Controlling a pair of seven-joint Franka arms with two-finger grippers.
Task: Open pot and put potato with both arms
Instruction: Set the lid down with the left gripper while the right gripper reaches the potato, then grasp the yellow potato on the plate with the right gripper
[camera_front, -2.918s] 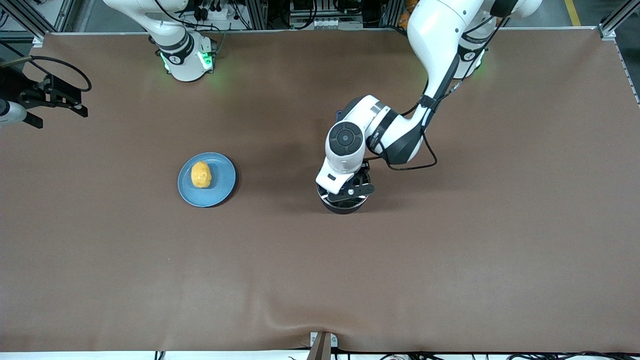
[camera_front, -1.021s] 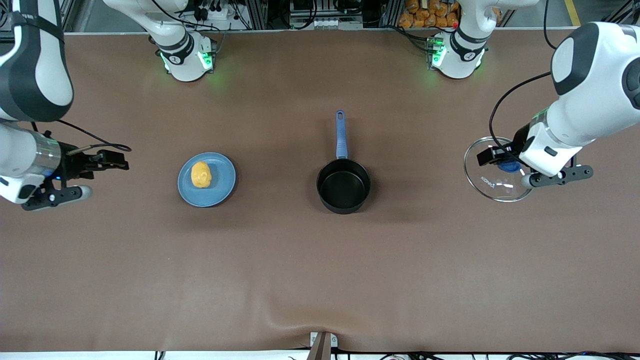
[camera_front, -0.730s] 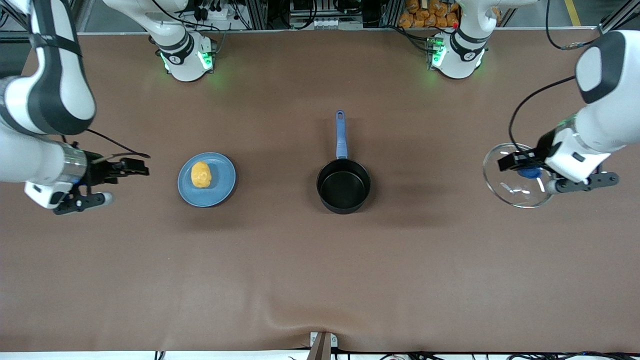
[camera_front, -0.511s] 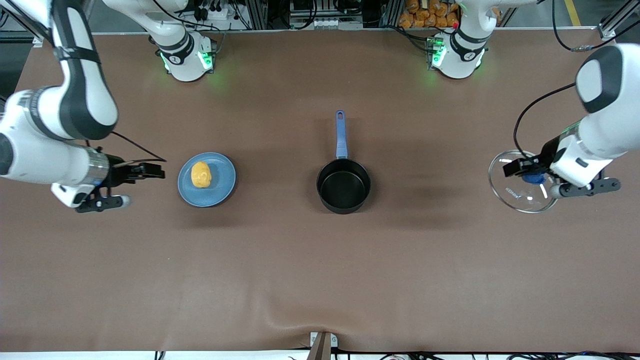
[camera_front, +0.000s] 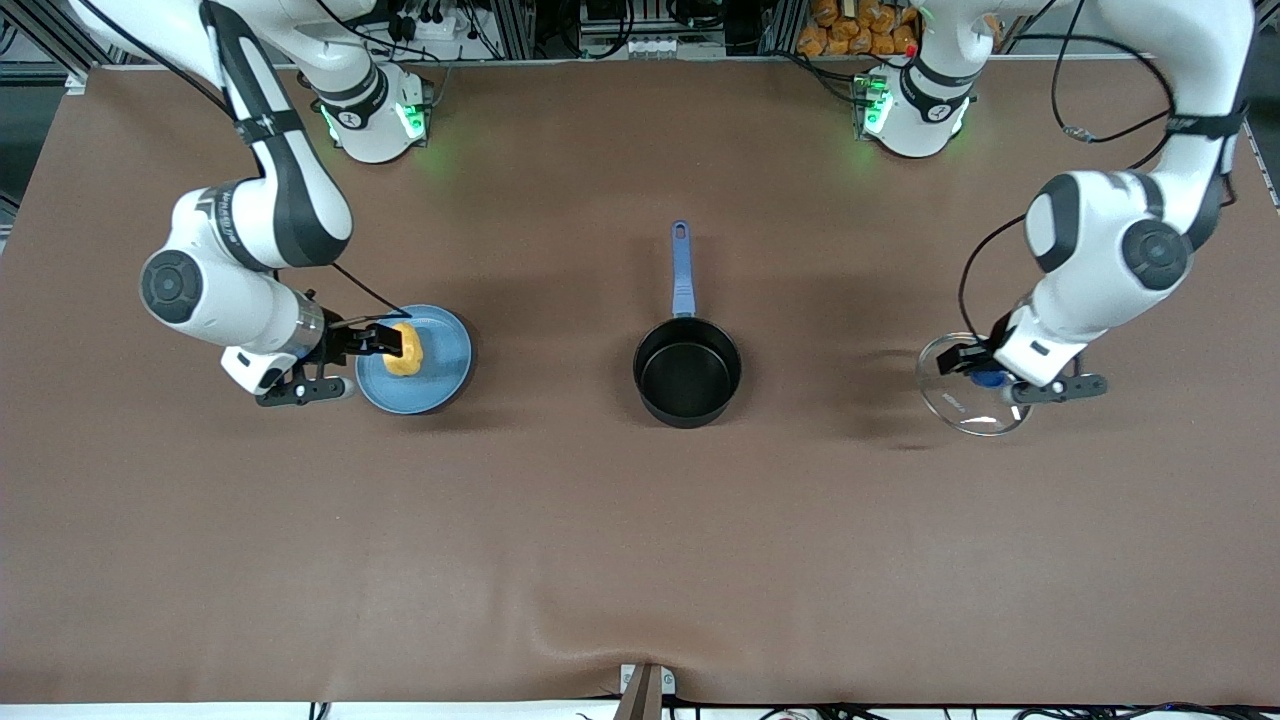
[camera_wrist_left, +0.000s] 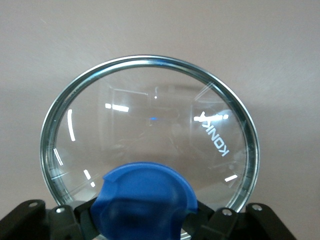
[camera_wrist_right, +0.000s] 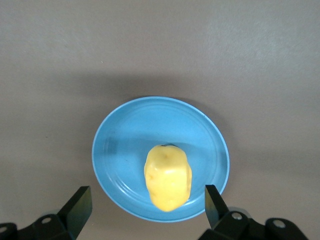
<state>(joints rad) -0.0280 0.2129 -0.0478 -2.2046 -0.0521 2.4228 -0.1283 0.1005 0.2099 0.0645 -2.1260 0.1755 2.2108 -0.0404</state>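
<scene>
Beside the open black saucepan (camera_front: 687, 373), the glass lid (camera_front: 972, 399) is clenched by the left gripper (camera_front: 985, 378); the yellow potato (camera_front: 404, 350) lies ungrasped, well below the released right gripper (camera_front: 378, 342).

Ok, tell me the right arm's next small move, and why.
Probably lower the right gripper and close on the potato. Its open fingers hover high above the potato on the blue plate without touching, the pot is open, and the left gripper holds the lid aside.
</scene>
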